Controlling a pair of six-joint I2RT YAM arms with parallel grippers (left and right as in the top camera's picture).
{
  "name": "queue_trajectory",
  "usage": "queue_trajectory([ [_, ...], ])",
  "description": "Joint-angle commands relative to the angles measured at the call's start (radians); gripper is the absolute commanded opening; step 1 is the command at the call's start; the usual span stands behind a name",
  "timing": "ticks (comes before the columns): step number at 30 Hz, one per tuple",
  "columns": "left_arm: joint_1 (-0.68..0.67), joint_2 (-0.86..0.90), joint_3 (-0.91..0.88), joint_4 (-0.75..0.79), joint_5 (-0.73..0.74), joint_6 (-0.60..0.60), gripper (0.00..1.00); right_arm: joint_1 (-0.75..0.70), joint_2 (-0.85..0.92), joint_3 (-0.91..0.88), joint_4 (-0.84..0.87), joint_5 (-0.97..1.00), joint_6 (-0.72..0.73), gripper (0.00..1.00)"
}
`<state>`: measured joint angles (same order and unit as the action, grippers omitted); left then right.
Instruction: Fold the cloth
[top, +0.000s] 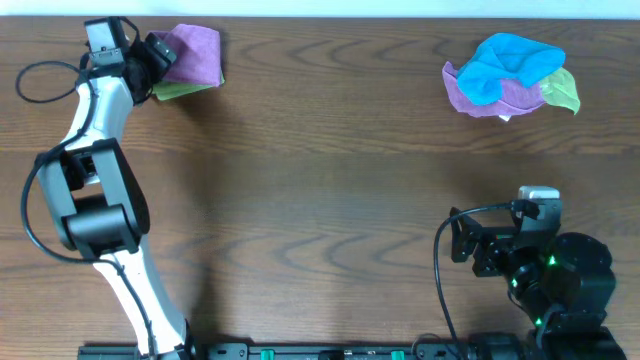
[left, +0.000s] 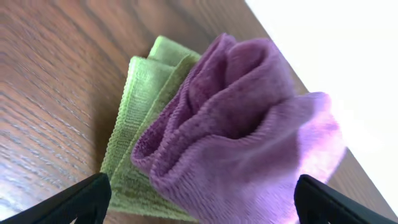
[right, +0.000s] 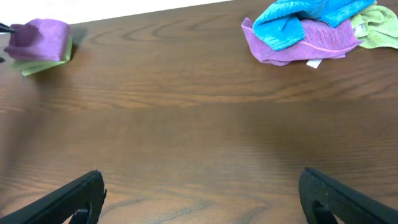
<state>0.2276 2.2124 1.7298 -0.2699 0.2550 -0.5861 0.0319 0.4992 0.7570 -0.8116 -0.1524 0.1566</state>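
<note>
The orchid cloth (top: 193, 52) lies folded and bunched on top of the light-green folded cloth (top: 172, 91) at the table's far left corner. My left gripper (top: 157, 55) is at its left side, jaws wide open with the cloth between them, gripping nothing. In the left wrist view the cloth (left: 242, 124) fills the frame above the green cloth (left: 134, 124), and the gripper (left: 202, 202) shows both fingertips apart. My right gripper (top: 462, 243) is open and empty near the front right; the right wrist view shows it (right: 202, 196) and the cloth (right: 40, 37) far off.
A pile of a bright-blue cloth (top: 510, 62), a purple cloth (top: 490, 98) and a green one (top: 562, 92) lies at the far right, also in the right wrist view (right: 305, 25). The table's back edge runs just behind both piles.
</note>
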Motion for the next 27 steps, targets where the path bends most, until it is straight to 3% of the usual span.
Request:
queue_trajectory([
  [1,0.011,-0.066,0.027,-0.018,-0.004,0.033,0.95,-0.006,-0.003,-0.004,-0.002,0.006,0.014,0.99],
  [6,0.014,-0.114,0.027,-0.064,-0.003,0.040,0.95,-0.006,-0.003,-0.004,-0.002,0.006,0.014,0.99],
  [13,-0.013,-0.196,0.027,-0.136,0.061,0.190,0.95,-0.006,-0.003,-0.004,-0.002,0.006,0.014,0.99],
  [18,-0.036,-0.259,0.027,-0.173,0.108,0.184,0.95,-0.006,-0.003,-0.004,-0.002,0.006,0.014,0.99],
  [24,-0.045,-0.346,0.027,-0.164,0.228,0.082,0.95,-0.006,-0.003,-0.004,-0.002,0.006,0.014,0.99],
  [27,-0.042,-0.381,0.027,-0.153,0.235,0.100,0.95,-0.006,-0.003,-0.004,-0.002,0.006,0.014,0.99],
])
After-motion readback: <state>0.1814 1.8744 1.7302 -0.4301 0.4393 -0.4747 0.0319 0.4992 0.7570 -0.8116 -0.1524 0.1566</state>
